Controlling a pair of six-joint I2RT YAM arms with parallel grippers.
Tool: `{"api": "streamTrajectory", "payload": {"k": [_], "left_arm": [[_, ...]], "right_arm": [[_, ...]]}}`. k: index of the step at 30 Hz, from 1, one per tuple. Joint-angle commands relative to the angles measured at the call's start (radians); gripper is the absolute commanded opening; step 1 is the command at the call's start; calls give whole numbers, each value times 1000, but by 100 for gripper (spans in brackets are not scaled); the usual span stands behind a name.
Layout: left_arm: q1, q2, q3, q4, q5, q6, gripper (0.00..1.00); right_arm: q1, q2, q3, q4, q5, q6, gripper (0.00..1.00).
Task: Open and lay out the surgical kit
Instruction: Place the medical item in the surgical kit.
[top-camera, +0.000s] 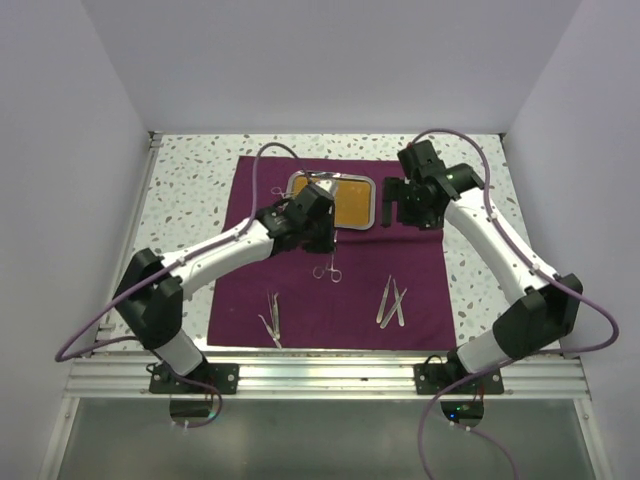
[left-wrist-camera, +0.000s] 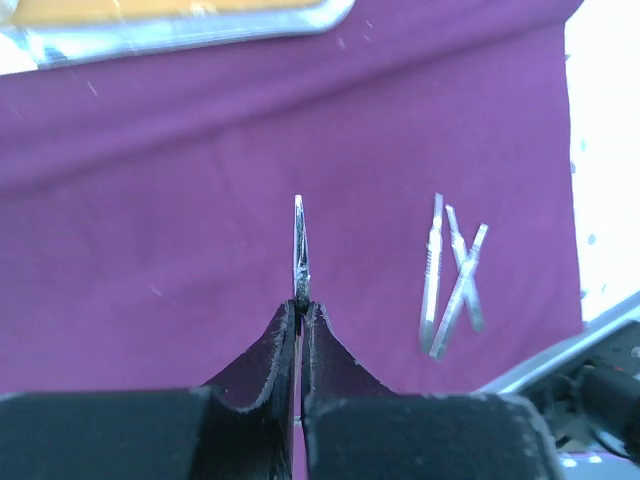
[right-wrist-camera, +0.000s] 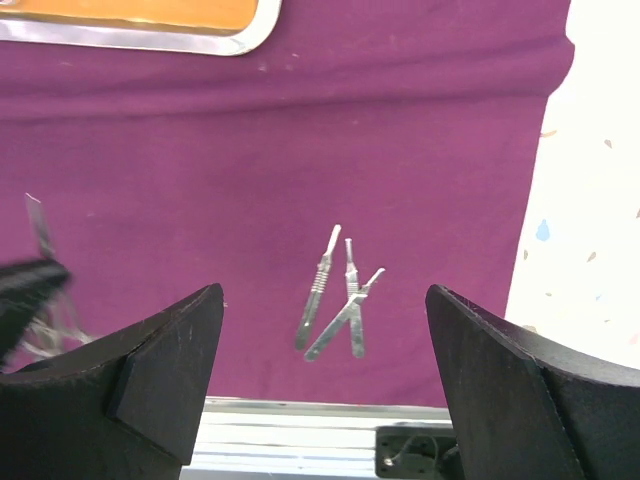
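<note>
The dark purple cloth lies spread flat. The steel tray with its orange-brown liner sits on the cloth's far part; its rim also shows in the left wrist view and the right wrist view. My left gripper hovers just in front of the tray, shut on a thin silver ring-handled instrument. The instrument's tip points toward the tray and its rings hang on the near side. My right gripper is open and empty by the tray's right edge.
Three silver handles lie crossed on the cloth's near right, also in the left wrist view and the right wrist view. Thin tweezers lie at the near left. A metal rail runs along the near edge.
</note>
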Motion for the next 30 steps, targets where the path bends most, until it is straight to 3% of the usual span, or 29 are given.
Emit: {"api": "streamTrajectory", "payload": {"k": [1, 10, 17, 23, 27, 30], "left_arm": [[-71, -90, -97, 62, -78, -174, 0], [-258, -55, -234, 162, -167, -348, 0], [-275, 25, -248, 190, -203, -366, 2], [-277, 47, -205, 162, -204, -340, 42], [-272, 45, -74, 57, -239, -277, 67], [-223, 44, 32, -22, -259, -207, 69]], "right_arm": [[0, -77, -35, 43, -70, 35, 86], [0, -175, -178, 64, -90, 16, 86], [0, -237, -236, 50, -78, 3, 86], [0, -222, -224, 55, -71, -2, 87], [0, -139, -128, 78, -42, -17, 87], [-9, -46, -28, 81, 2, -30, 88]]}}
